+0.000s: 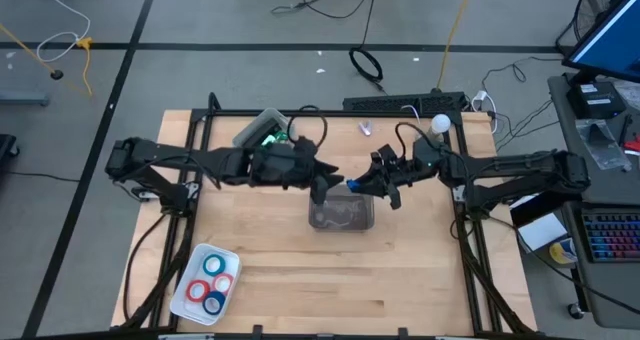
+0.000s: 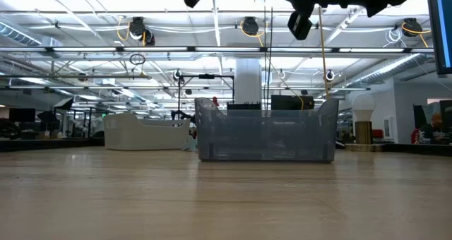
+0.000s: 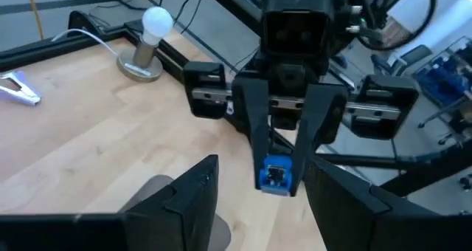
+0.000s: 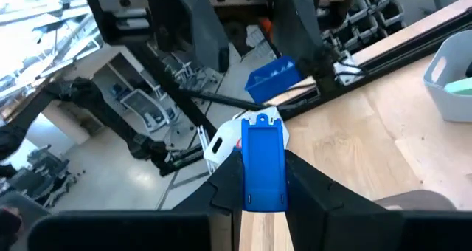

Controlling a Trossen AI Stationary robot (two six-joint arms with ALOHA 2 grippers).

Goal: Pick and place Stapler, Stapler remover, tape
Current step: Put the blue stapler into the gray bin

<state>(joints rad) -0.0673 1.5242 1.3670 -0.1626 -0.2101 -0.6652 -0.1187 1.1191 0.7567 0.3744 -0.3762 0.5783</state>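
Note:
My right gripper [image 1: 356, 187] is shut on a small blue oblong plastic piece [image 4: 264, 162], above the far edge of a clear grey bin [image 1: 342, 213]. It also shows in the left wrist view [image 3: 274, 176]. My left gripper [image 1: 325, 187] is open and empty, facing it above the left part of the bin's far edge. The mint-green stapler [image 1: 270, 135] lies at the far left, partly hidden by my left arm. A silvery stapler remover [image 1: 365, 128] lies on the table's far side. The tape rings [image 1: 212, 280] lie in a white tray [image 1: 190, 298] at the near left. My right gripper pinches the blue piece's two long sides [image 4: 249, 184] between its two fingers. The piece lies along the fingers and sticks out past their tips. The fingers come from the table's right, nearly level. The piece is lifted clear of the table and the bin.
A lamp bulb on a round base [image 1: 440, 124] stands at the far right. Black frame rails [image 1: 200, 140] run along the table's left, right and far edges. The bin [image 2: 265, 130] stands on the bare wooden table, mid-table.

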